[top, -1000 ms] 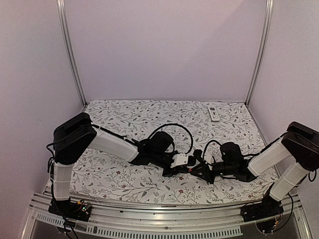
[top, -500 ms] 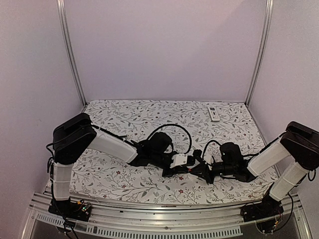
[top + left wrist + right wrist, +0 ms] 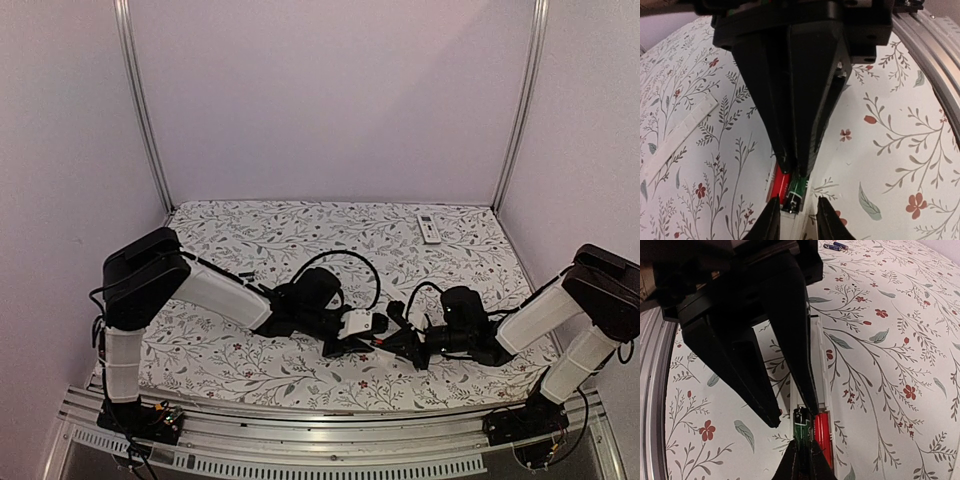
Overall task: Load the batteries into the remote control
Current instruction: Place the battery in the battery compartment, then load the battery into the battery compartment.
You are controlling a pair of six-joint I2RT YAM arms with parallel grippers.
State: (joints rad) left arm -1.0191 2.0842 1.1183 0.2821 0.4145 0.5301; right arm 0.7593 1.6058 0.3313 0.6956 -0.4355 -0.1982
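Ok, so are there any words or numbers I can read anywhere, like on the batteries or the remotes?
No text can be read here.
On the green-and-black battery: any label print is too blurred.
On the red battery: no writing shows.
On the white remote at the back: the markings are too small to read.
On the spare batteries: too small to read.
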